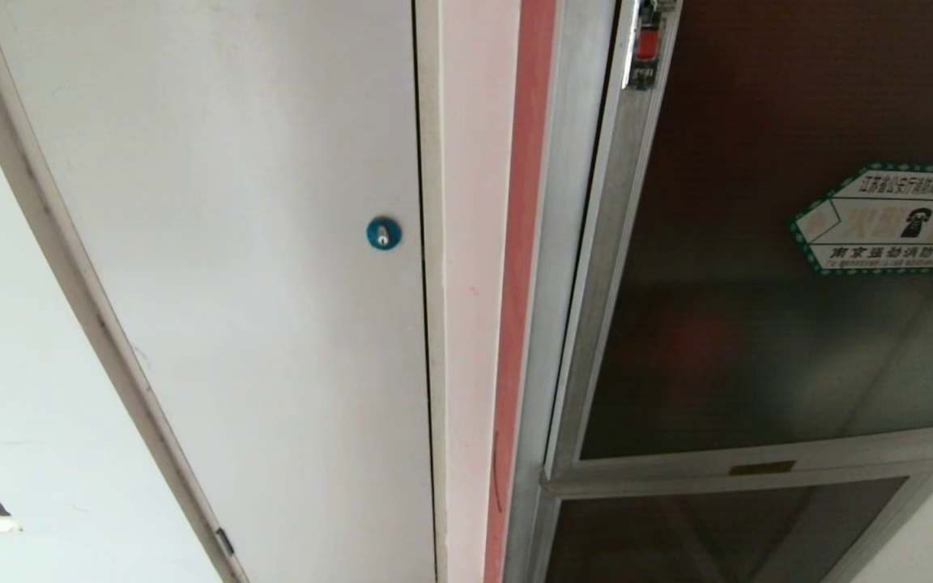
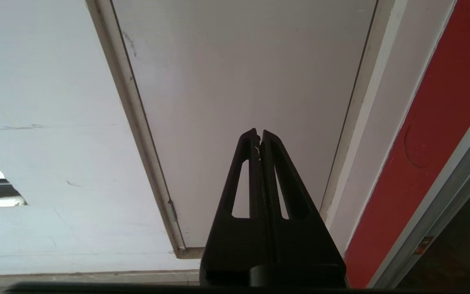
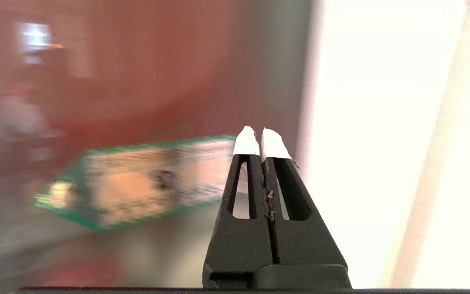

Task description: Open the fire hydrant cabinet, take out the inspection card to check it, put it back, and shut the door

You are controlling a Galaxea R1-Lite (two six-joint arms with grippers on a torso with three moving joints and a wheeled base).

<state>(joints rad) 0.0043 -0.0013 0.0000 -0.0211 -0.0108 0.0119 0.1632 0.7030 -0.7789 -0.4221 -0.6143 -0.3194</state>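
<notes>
The fire hydrant cabinet (image 1: 564, 267) fills the right of the head view, silver-framed. Its door (image 1: 758, 243), dark tinted glass, lies against the frame and carries a green-edged arrow sticker (image 1: 892, 219) with a telephone. In the right wrist view my right gripper (image 3: 258, 131) is shut with nothing between its white-tipped fingers, in front of that glass beside the sticker (image 3: 137, 183) and near the door's silver edge (image 3: 306, 102). My left gripper (image 2: 258, 132) is shut and empty, pointing at the plain white door (image 2: 239, 81). Neither arm shows in the head view. The inspection card is hidden.
A plain white panel door (image 1: 256, 267) with a round blue lock (image 1: 383, 233) stands left of the cabinet. A red strip (image 1: 519, 283) runs between them. A smaller lower glass door (image 1: 709, 526) sits under the large one. White wall (image 1: 5, 364) lies at far left.
</notes>
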